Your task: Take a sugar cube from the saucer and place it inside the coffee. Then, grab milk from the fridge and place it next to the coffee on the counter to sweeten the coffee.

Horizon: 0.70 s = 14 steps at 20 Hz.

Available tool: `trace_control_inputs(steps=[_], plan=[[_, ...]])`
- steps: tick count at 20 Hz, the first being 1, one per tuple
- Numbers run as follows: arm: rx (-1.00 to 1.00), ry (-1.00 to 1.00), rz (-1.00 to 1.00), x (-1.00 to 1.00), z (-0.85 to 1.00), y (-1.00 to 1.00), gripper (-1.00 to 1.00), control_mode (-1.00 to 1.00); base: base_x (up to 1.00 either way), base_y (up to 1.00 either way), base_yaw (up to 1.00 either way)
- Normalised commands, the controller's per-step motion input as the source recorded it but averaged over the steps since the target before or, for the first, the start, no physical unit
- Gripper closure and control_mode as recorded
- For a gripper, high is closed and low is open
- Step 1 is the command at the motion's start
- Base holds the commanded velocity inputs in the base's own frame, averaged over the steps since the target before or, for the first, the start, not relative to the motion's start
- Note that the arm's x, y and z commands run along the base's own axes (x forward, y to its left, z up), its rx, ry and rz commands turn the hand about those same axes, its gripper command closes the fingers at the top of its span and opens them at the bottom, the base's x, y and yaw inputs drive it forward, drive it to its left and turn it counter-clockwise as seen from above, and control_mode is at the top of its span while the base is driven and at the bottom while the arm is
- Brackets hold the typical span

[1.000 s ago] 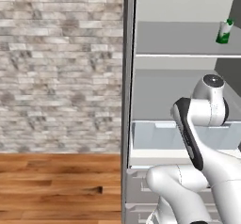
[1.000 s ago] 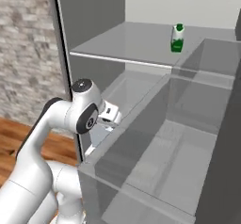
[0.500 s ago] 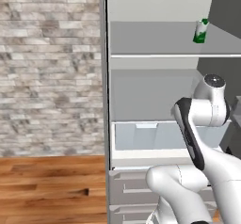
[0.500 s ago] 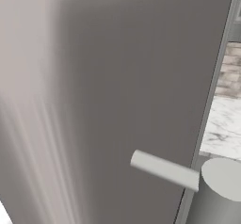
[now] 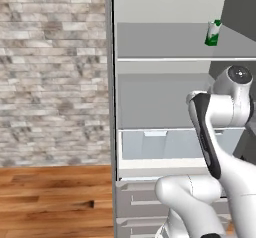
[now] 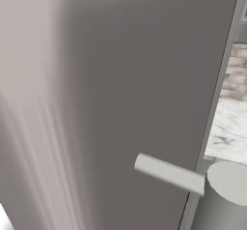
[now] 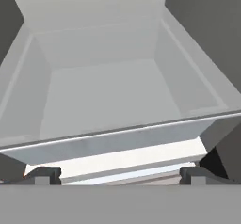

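The fridge (image 5: 165, 87) stands open in front of me, showing pale shelves. The milk (image 5: 213, 33), a green-and-white carton, stands upright on the upper shelf at the far right. My arm is folded low in front of the fridge, well below that shelf. In the hand view my gripper (image 7: 120, 175) is open with nothing between its fingertips (image 7: 43, 173), and it looks into a pale drawer bin (image 7: 117, 96) of the fridge. The fridge door (image 6: 120, 103) stands very close in the right base view, with its bar handle (image 6: 169, 173). A strip of the marble counter (image 6: 231, 127) shows beside it.
A brick wall (image 5: 52, 72) and wooden floor (image 5: 55, 202) lie left of the fridge. A translucent drawer (image 5: 165, 144) sits under the lower shelf, with grey drawers (image 5: 137, 202) below it. The door blocks the space on my right.
The base has driven, so both base views shifted: the fridge interior slid left, and the right base view went from the shelves to the near door. The arm has risen a little and shifted right.
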Motion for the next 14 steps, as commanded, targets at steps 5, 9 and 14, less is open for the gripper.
trace_control_inputs(steps=[5, 9, 14], plan=[[0.03, -0.09, -0.08, 0.06, 1.0, -0.35, -1.0, -1.0, 0.0, 0.0, 0.0], [0.03, -0.01, -0.06, 0.27, 1.0, -0.43, -1.0, -1.0, 0.0, 0.0, 0.0], [0.0, -0.05, -0.05, 0.42, 0.74, -0.25, -1.0, -1.0, 0.0, 0.0, 0.0]])
